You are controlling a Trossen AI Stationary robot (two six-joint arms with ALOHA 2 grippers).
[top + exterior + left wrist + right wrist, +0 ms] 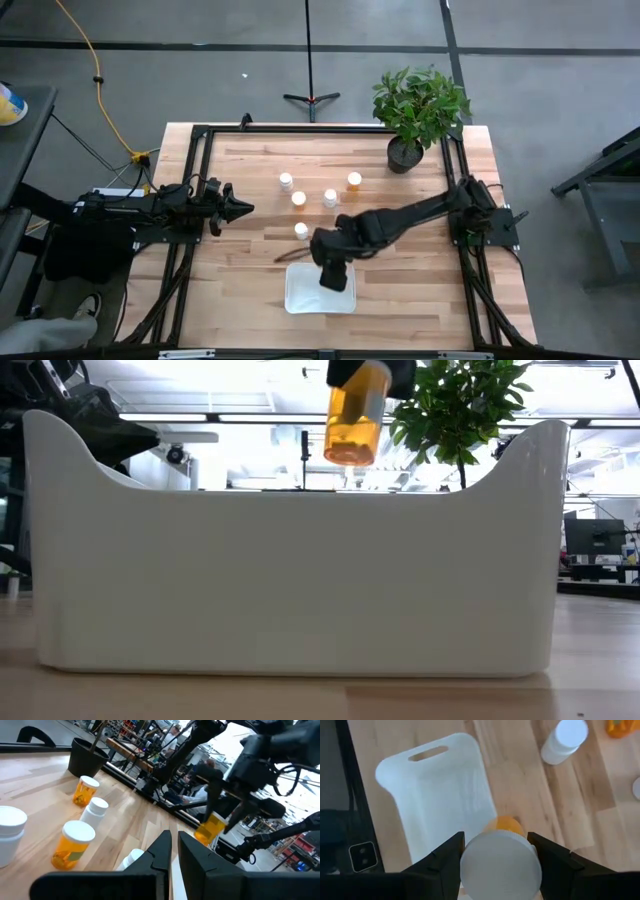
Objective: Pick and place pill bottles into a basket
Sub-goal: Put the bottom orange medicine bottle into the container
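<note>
My right gripper (332, 270) hangs over the far part of the white basket (312, 298), shut on an amber pill bottle (356, 420) with a white cap. Seen from the low view, the bottle is above the basket's rim (300, 495). Several more pill bottles stand upright on the wood beyond the basket, among them one (301, 231) close to its far edge and others (330, 197) (354, 180) farther back. My left gripper (238, 208) waits at the table's left side, level, slightly open and touching nothing. My right gripper pinches the bottle's white cap (500, 866) between its two fingers, one on each side. The fingers come from above, slanting down. The amber body (505, 825) hangs below them, slightly tilted, lifted clear of the basket and the table.
A black pot with a green plant (405, 152) stands at the table's far right corner. The left wrist view shows five standing bottles (75, 845) (96, 810) (84, 790), scattered. Bare wood lies left and right of the basket.
</note>
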